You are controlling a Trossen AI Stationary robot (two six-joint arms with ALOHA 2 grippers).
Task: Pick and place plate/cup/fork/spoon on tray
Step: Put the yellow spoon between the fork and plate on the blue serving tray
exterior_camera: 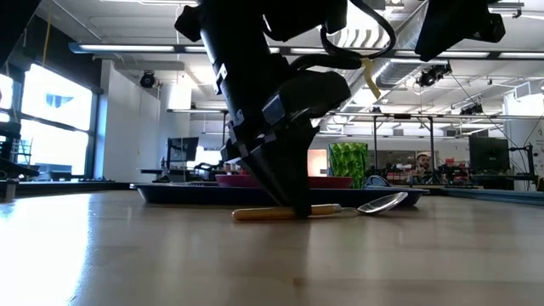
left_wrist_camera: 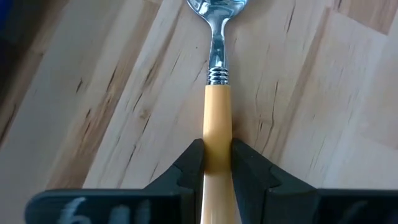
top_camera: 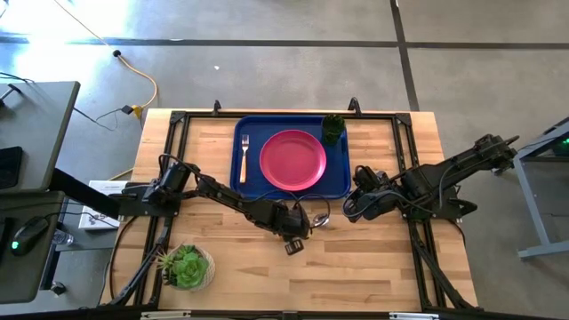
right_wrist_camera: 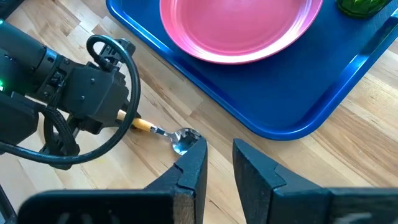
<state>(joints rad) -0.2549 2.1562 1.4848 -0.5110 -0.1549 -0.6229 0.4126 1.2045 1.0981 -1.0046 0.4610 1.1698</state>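
Below the centre of the high view, just under the lower edge of the tray (top_camera: 339, 188), the left gripper (top_camera: 298, 233) stands over the spoon (top_camera: 318, 219), which lies flat on the bare wooden table (top_camera: 373, 258). In the left wrist view the two fingers (left_wrist_camera: 190, 163) press against either side of the orange-tan handle, grasping the spoon with the handle's long axis running straight out between them and the silver bowl at the frame's top. The low view shows the spoon resting on the wood, handle to the frame's left, bowl to its right, the gripper planted on the mid-handle.

The right gripper (right_wrist_camera: 217, 163) waits at centre right of the high view, near the spoon's bowl, jaws parted on nothing. The left arm is thus the nearer, already in contact.

On the tray, at upper centre, lie the fork (top_camera: 244, 156) at left, the plate (top_camera: 292, 159) in the middle and the cup (top_camera: 332, 129) at upper right. No legible brand, label or writing appears.
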